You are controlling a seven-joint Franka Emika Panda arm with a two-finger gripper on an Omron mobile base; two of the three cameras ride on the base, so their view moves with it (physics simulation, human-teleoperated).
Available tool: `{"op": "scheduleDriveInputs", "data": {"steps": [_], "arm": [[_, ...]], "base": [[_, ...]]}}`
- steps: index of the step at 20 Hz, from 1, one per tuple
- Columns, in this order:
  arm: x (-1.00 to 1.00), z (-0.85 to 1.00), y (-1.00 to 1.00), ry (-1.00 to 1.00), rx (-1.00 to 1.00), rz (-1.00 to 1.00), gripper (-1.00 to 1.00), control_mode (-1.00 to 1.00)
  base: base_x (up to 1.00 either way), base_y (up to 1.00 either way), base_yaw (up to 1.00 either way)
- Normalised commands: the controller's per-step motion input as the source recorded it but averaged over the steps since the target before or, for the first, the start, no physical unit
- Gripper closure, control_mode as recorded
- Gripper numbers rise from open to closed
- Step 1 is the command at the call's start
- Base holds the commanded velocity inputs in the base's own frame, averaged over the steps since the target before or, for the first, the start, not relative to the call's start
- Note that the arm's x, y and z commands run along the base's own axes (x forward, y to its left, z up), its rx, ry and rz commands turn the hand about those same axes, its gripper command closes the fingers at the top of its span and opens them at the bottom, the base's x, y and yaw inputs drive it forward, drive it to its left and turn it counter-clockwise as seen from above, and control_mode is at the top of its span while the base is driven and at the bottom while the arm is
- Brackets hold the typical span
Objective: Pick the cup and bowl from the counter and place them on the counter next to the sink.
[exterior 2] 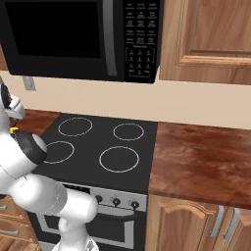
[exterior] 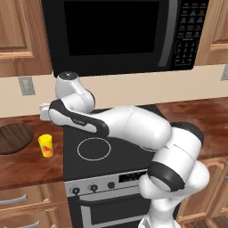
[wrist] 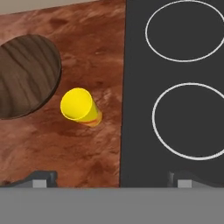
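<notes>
Fingers point(wrist: 112, 178) nearest the lens, spread fully wide, holding nothing, hanging above the bench point(wrist: 87, 144) edge beside the stovetop point(wrist: 175, 87). Cup point(wrist: 78, 106) stands upright just beside the bowl point(wrist: 24, 76); approach likely lines up on the cup first.

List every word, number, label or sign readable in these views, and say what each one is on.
Nothing can be read for certain.
Microwave keypad: rows of pale button labels, too small to read.
Arm link: a small grey mark, too blurred to read.
Stove control panel: dark display, no legible digits.
Cup: a red mark, no lettering discernible.
</notes>
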Motion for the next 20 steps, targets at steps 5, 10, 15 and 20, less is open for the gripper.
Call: {"op": "scheduleDriveInputs", "data": {"steps": [5,10,15,20], "arm": [[0.13,-0.17,0.12,0.0,0.0,0.0,-1.0,-1.0],[0.09,-0.18,0.12,0.0,0.0,0.0,-1.0,-1.0],[0.12,-0.15,0.14,0.0,0.0,0.0,-1.0,-1.0],[0.16,-0.2,0.07,0.0,0.0,0.0,-1.0,-1.0]], "base": [[0.0,0.0,0.0],[0.0,0.0,0.0],[0.0,0.0,0.0],[0.0,0.0,0.0]]}}
